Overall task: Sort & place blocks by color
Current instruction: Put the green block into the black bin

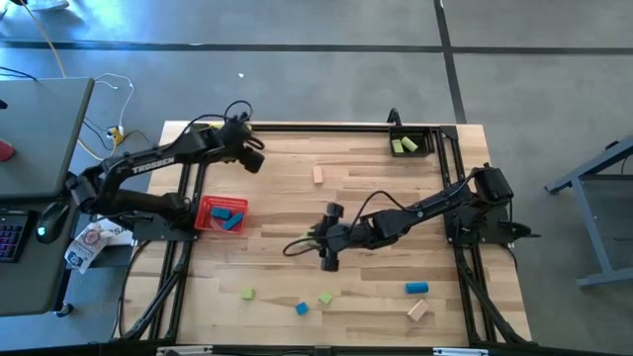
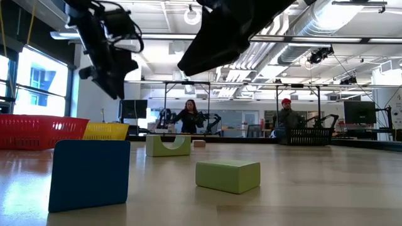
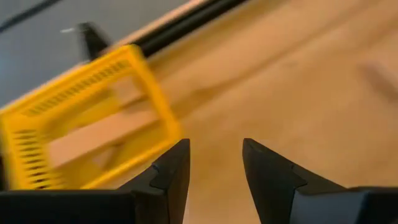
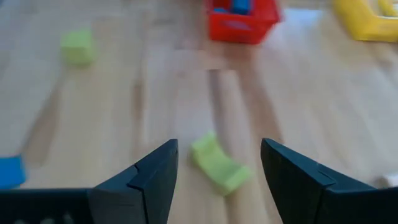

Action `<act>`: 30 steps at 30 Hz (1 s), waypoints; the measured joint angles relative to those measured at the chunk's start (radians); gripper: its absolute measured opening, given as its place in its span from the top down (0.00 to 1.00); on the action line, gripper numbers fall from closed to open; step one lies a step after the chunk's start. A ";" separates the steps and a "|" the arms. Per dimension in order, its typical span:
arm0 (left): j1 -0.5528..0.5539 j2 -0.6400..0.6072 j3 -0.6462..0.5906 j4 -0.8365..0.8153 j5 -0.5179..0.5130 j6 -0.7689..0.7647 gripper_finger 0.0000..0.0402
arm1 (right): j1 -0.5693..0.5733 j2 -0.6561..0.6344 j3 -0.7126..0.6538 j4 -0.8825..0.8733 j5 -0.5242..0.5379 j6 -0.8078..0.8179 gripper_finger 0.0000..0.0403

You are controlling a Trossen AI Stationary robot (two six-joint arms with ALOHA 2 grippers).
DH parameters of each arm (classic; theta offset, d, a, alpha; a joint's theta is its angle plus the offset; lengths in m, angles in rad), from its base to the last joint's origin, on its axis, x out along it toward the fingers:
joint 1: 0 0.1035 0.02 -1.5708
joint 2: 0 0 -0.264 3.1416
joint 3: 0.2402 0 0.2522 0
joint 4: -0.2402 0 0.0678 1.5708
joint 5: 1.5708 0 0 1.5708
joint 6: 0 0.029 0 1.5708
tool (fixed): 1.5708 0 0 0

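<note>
Pale wood table (image 1: 376, 178) under me, my right gripper (image 4: 217, 180) is half open, empty, over a light, stiff green arch block (image 4: 219, 163) at six o'clock; I'd pinch its flat sides.

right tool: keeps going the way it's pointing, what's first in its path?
Most likely the light green block: in the wrist view it lies on the table between the open fingers of the right tool, just ahead. The red bin sits far beyond. How high the tool is above the block is unclear.
</note>
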 joint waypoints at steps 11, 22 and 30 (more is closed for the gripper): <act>-0.239 -0.205 0.000 -0.010 0.265 -0.079 0.67 | -0.046 0.000 0.001 0.157 -0.144 -0.102 0.47; -0.552 -0.286 0.000 0.001 0.278 -0.211 0.67 | -0.138 0.000 0.132 -0.003 -0.309 -0.239 0.47; -0.738 -0.285 0.000 0.024 0.228 -0.339 0.67 | -0.195 0.043 0.132 -0.093 -0.448 -0.350 0.47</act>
